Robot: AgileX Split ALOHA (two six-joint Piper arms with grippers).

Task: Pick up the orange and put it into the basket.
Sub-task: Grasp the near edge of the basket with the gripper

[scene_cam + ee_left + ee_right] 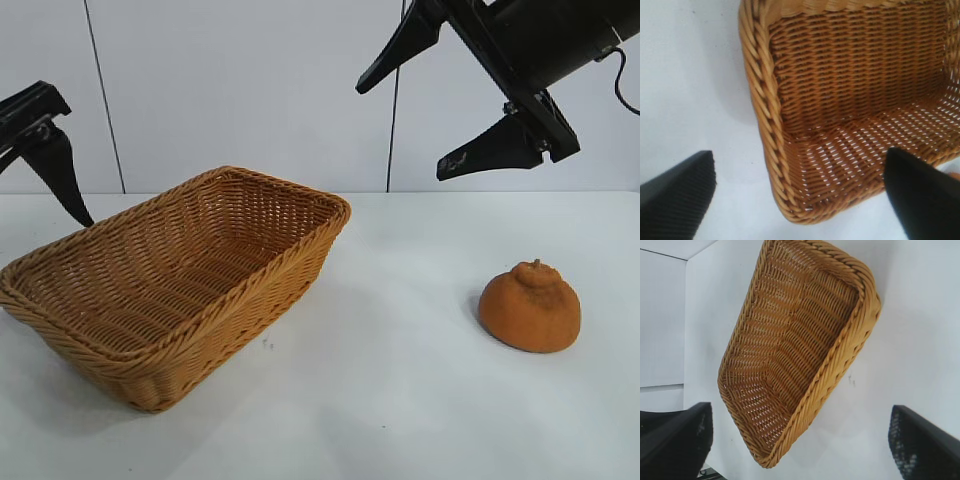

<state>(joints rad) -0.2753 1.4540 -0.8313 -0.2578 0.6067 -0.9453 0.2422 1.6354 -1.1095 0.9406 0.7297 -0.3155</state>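
Note:
The orange (530,308), dull orange-brown and bumpy with a stem knob on top, sits on the white table at the right. The tan wicker basket (150,340) stands at the left, empty; it also shows in the left wrist view (765,115) and the right wrist view (840,355). My right gripper (400,128) hangs open and empty high above the table, up and left of the orange. My left gripper (45,170) is at the far left edge behind the basket, open and empty.
The white table (380,400) runs between basket and orange and to the front. A pale wall with vertical seams (250,90) stands behind.

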